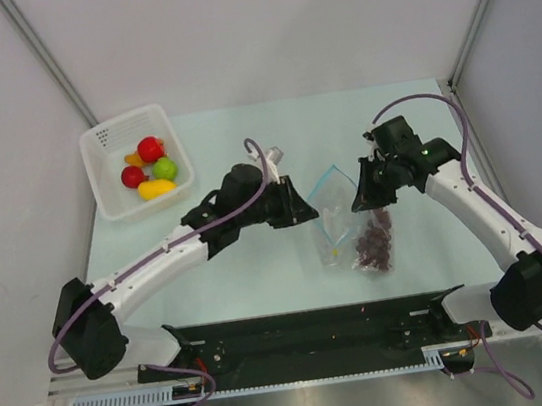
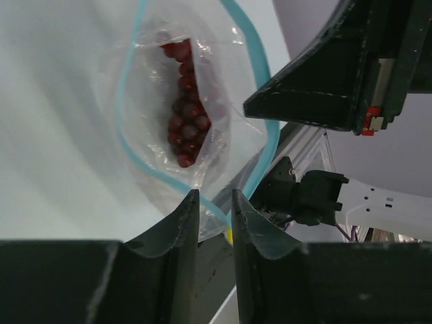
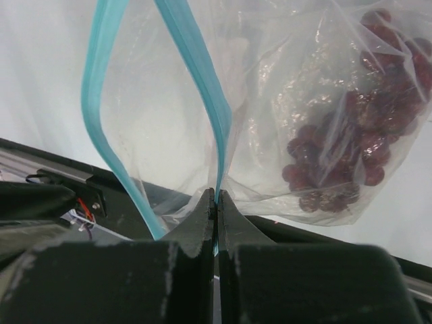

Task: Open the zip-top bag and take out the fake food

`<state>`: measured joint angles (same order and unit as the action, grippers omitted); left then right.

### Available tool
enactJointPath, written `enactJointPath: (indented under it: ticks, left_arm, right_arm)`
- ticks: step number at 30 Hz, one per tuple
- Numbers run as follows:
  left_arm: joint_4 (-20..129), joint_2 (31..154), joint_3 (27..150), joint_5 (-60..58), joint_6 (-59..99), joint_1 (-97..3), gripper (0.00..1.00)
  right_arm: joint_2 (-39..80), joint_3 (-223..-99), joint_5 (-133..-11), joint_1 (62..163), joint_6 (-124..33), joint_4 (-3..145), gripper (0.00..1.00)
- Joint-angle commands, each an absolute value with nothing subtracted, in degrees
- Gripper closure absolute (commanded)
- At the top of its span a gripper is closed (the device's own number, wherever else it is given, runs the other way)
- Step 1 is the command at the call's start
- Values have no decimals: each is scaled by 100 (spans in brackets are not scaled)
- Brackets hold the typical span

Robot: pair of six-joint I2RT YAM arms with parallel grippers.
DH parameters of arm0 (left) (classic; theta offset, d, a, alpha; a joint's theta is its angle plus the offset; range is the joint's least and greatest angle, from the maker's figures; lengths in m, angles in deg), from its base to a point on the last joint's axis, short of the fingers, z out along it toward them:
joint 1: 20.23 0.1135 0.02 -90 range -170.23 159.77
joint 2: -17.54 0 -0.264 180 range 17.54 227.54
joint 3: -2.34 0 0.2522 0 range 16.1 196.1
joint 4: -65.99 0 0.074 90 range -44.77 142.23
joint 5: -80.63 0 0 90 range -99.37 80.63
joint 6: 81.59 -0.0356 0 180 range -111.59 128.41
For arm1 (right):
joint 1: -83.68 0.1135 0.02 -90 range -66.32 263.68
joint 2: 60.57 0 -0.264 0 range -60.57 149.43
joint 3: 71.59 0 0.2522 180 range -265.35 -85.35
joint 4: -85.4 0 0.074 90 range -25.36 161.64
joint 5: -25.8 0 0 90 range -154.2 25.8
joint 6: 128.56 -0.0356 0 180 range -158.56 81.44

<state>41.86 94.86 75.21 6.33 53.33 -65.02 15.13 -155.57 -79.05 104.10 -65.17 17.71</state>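
The clear zip-top bag (image 1: 337, 216) lies mid-table with its teal-rimmed mouth pulled open. A dark purple grape bunch (image 1: 374, 245) sits inside it and also shows in the left wrist view (image 2: 187, 115) and the right wrist view (image 3: 351, 152). My right gripper (image 3: 217, 194) is shut on one teal zip strip (image 3: 202, 88) and holds that side up. My left gripper (image 2: 214, 196) is nearly shut, its fingertips at the other rim of the bag (image 2: 162, 177). In the top view the left gripper (image 1: 310, 208) and the right gripper (image 1: 365, 200) flank the bag's mouth.
A white perforated basket (image 1: 101, 146) stands at the back left. It holds two red fruits (image 1: 149, 148), a green fruit (image 1: 164, 168), a yellow piece (image 1: 156, 189) and an orange piece (image 1: 132, 160). The black arm mount (image 1: 300, 340) runs along the near edge.
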Motion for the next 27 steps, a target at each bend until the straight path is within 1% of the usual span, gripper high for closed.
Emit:
enactJointPath:
  ticks: [1, 4, 7, 9, 11, 16, 19, 23, 24, 26, 27]
  left_arm:
    - [4327, 9822, 8270, 557, 5174, -6812, 75]
    - [4161, 10208, 8665, 680, 5060, -7032, 78]
    - [3782, 10674, 9078, 636, 5015, -7103, 88]
    - [3589, 11024, 9264, 653, 4972, -7120, 89]
    - [3353, 11254, 9615, 662, 4902, -7138, 94]
    - [2886, 12193, 10510, 811, 4664, -7261, 96]
    - [2657, 12642, 10863, 882, 4629, -7375, 96]
    - [2709, 13038, 10961, 917, 4681, -7533, 91]
    - [2718, 13101, 10961, 926, 4690, -7568, 87]
    - [2805, 13276, 10979, 978, 4699, -7682, 83]
    - [2849, 13320, 10988, 1005, 4699, -7709, 78]
  right_arm:
    - [1150, -15795, -8054, 10494, -6782, 1864, 100]
    - [984, -15795, -8063, 10539, -6905, 1829, 100]
    - [817, -15795, -8090, 10547, -7080, 1864, 100]
    - [746, -15795, -8107, 10565, -7142, 1882, 100]
    - [693, -15795, -8142, 10574, -7213, 1891, 100]
    - [623, -15795, -8038, 10565, -7222, 1864, 100]
    - [553, -15795, -7923, 10556, -7213, 1794, 100]
    - [430, -15795, -7677, 10486, -7108, 1488, 100]
    - [377, -15795, -7590, 10373, -7055, 1408, 100]
    - [315, -15795, -7545, 10232, -6959, 1198, 100]
    - [254, -15795, -7519, 10153, -6854, 1135, 100]
